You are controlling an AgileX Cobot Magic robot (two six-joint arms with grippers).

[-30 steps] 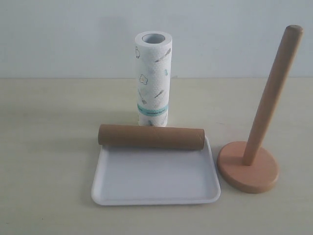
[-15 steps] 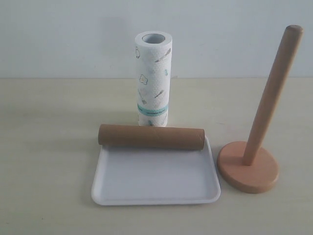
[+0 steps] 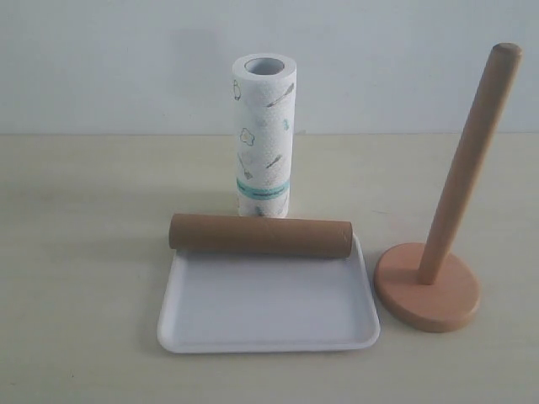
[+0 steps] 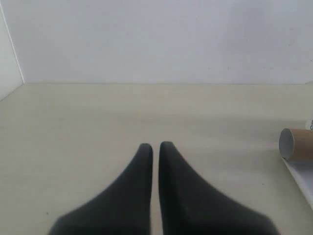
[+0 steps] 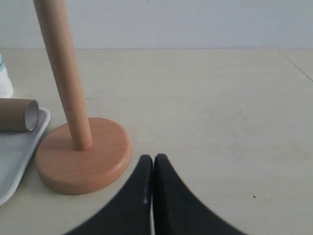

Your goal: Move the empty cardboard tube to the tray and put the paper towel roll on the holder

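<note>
Holds left hand [image 4: 155, 145] and right hand [image 5: 153, 157] pinched together over the bench [image 3: 84, 252], cardboard tube [image 3: 259, 235] lying along the tray [image 3: 269, 307]'s far rim, paper towel roll [image 3: 264, 135] upright behind it.

Jaws closed (empty cardboard tube [image 4: 301, 143] well apart)

- tabletop [image 3: 84, 252]: pale beige, faint wood grain, matte
- wall [image 3: 101, 67]: plain white, rises from the tabletop's far edge
- side panel [image 4: 7, 63]: white, meets the wall in a corner at the tabletop's edge
- light: soft, even, only faint shadows on the tabletop
</note>
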